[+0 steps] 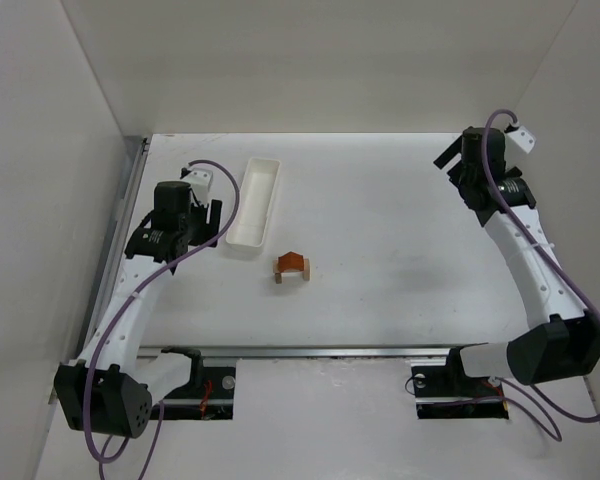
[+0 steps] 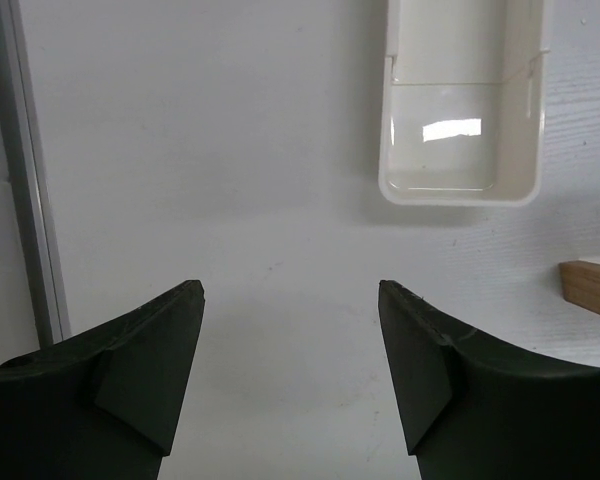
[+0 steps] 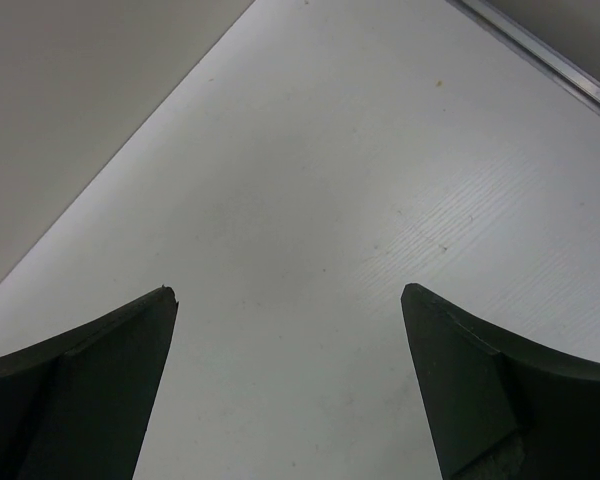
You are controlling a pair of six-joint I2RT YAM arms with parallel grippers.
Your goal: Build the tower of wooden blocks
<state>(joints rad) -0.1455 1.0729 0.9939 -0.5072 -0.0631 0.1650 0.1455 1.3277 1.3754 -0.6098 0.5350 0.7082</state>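
Left claw (image 1: 210, 215) (image 2: 290, 290): I am holding it wide apart, with nothing between the fingers. It is sitting by the left edge of the surface (image 1: 400, 260), just beside the near end of the white tray (image 1: 246, 240) (image 2: 458, 198). In the left wrist view the tray's near end is lying ahead of the fingers and to their right. A metal strip (image 2: 25, 200) is running along the left edge.

Right claw (image 1: 458, 172) (image 3: 288, 292): I am holding it wide apart as well, gripping nothing. It is sitting at the far right corner of the surface, and its camera is showing only bare surface between the fingers.

Wood block tower (image 1: 292, 267): it is standing around the middle of the surface, slightly left of centre, near the tray's near end but apart from it. An orange-red piece is sitting on top of light tan blocks. The overhead view is too small to show the joints. One tan block is showing at the right edge of the left wrist view (image 2: 592, 288). Neither claw is touching the tower.
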